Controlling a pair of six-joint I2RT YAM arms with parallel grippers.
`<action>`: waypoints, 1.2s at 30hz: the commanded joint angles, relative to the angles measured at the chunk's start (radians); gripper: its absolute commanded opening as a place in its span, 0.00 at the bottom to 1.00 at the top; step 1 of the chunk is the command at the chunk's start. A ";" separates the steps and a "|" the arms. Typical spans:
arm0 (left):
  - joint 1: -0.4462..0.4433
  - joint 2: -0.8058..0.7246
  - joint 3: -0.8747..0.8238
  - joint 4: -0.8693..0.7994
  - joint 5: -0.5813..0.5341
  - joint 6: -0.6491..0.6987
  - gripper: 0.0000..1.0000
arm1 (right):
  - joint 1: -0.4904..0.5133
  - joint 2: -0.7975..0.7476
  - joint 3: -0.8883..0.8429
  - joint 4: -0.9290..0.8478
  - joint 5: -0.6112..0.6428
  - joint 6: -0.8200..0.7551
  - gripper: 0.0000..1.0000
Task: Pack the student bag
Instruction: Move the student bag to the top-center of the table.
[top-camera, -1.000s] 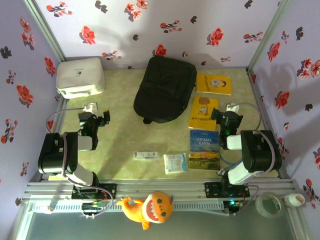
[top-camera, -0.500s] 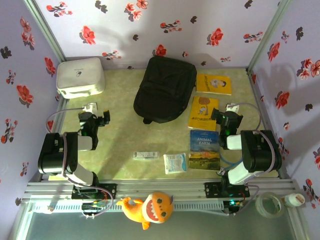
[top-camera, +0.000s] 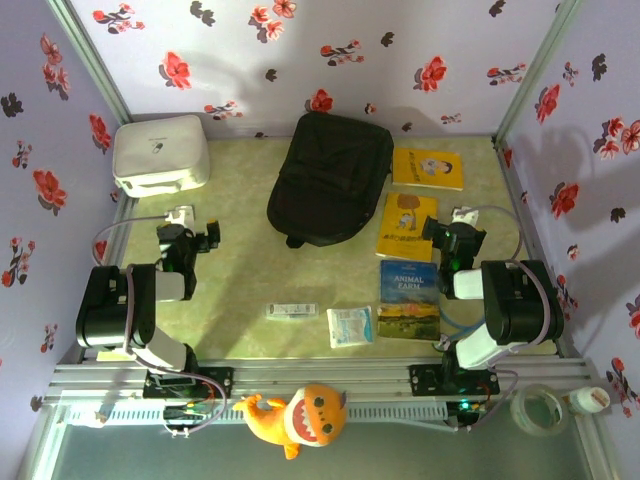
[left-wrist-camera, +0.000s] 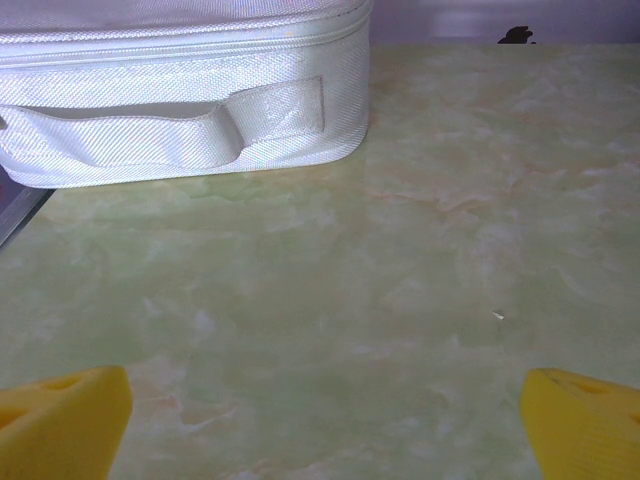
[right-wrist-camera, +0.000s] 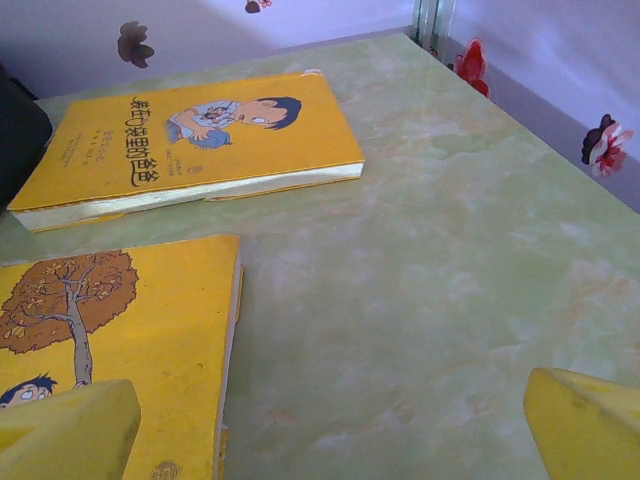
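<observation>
**Black Fabric Backpack: Handling and Workspace Notes**

1. Task item. The student bag (top-camera: 330, 180) lies flat at the far centre of the surface (top-camera: 240, 270), well apart from both hands. It is judged soft and limp: expect it to sag and fold when lifted, and the opening to collapse unless one hand holds it up. It is judged light while unfilled. Preferred hold is a fabric edge, a strap or the zipper line; a small tab projects at its near edge. Whether the zipper is open cannot be told.

2. Surface and room. The top is pale green, marbled and smooth. It is likely slippery under fabric, so the bag may slide when pushed. Lilac floral walls (top-camera: 300, 60) close three sides.

3. Other items, by size.
   - The white zippered case (top-camera: 160, 155) sits far left.
   - Three books lie right of the bag:
     - the far yellow book (top-camera: 428, 168);
     - the near yellow book (top-camera: 406, 227), just beside the bag;
     - the "Animal Farm" book (top-camera: 408, 298), nearest the arms.
   - The small packet (top-camera: 350, 326) and the slim box (top-camera: 292, 311) lie near the front.

4. Hands. The left hand (left-wrist-camera: 322, 425) has its jaws wide, holds nothing and faces the white zippered case. The right hand (right-wrist-camera: 325, 430) has its jaws wide, holds nothing and sits just beside the near yellow book.
</observation>
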 joint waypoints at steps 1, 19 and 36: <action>-0.007 -0.019 0.014 -0.005 0.010 0.025 1.00 | 0.008 -0.025 0.009 -0.007 0.067 0.015 0.99; -0.146 -0.249 0.487 -0.769 -0.061 -0.338 1.00 | 0.075 -0.216 0.577 -1.130 0.092 0.330 0.99; -0.525 0.314 0.907 -0.847 0.262 -0.726 0.96 | 0.207 0.224 0.886 -1.037 -0.473 0.621 0.87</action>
